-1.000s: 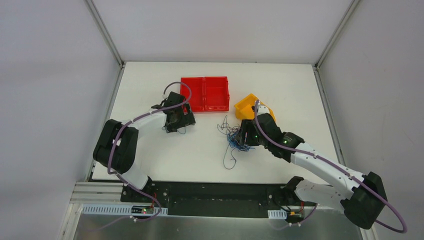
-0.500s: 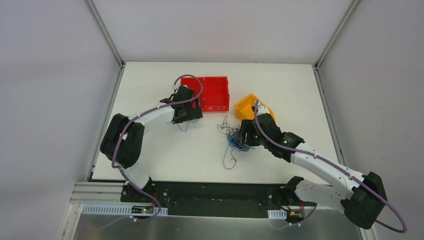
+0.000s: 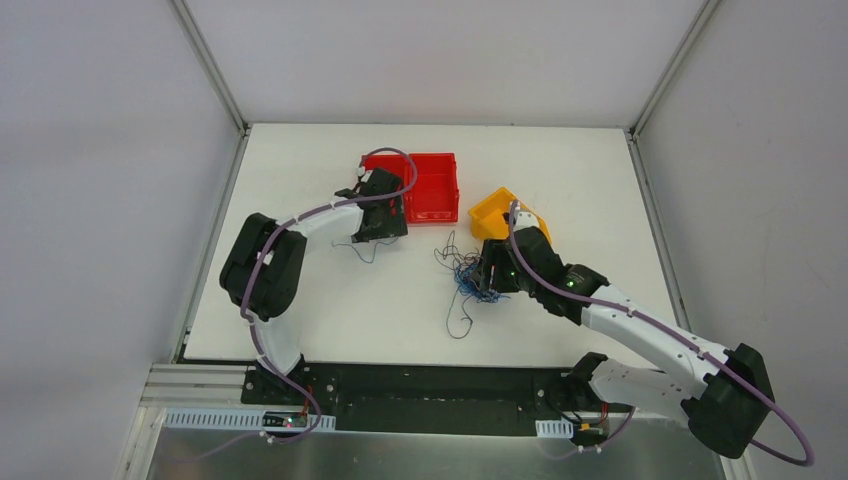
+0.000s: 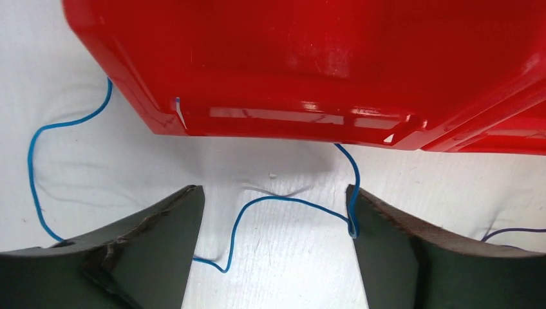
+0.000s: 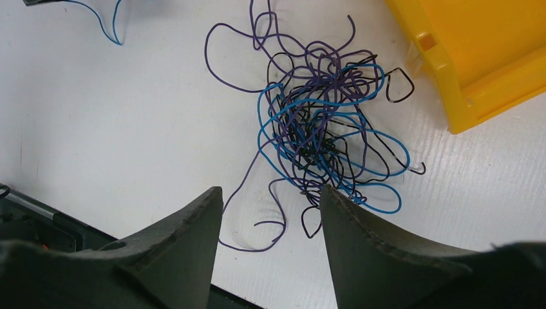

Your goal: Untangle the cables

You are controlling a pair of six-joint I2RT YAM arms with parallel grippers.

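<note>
Left gripper has swung up to the near wall of the red bin, jaws wide apart astride one loose blue cable. Right gripper, jaws also apart, hangs beside the yellow bin over the tangled cables.

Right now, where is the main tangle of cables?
In the top view the tangle lies right of centre, beside the yellow bin on its near side, just ahead of the right gripper.

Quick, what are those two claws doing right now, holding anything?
Left gripper: open, holding nothing; a blue wire lies between its fingers.
Right gripper: open, empty, by the tangle of cables.
</note>
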